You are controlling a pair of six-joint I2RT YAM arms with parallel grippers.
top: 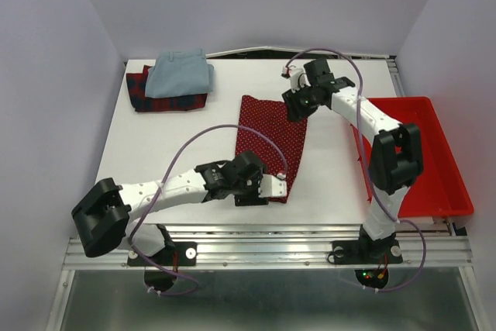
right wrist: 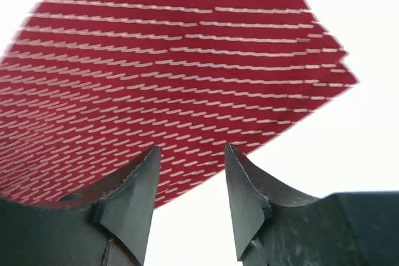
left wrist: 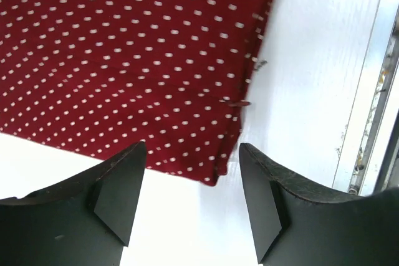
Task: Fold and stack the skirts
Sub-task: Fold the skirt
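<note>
Nearest, from above, the left arm (top: 167,187) meets the near corner of the dotted skirt (top: 271,137), flat on the counter (top: 178,145). The right arm (top: 364,114) hangs over its far corner. Blue skirt (top: 180,74) sits on plaid skirt (top: 167,103), far left.

Left wrist: left jaws wide apart, empty, corner just ahead.

Right wrist: right jaws partly open, empty, above the cloth.

The fabric is likely thin and limp; pinch it at the corners.

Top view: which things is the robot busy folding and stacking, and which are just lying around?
For the job:
dotted red skirt
pale blue skirt
plaid skirt, under the blue one

Just lying about:
red tray
</note>
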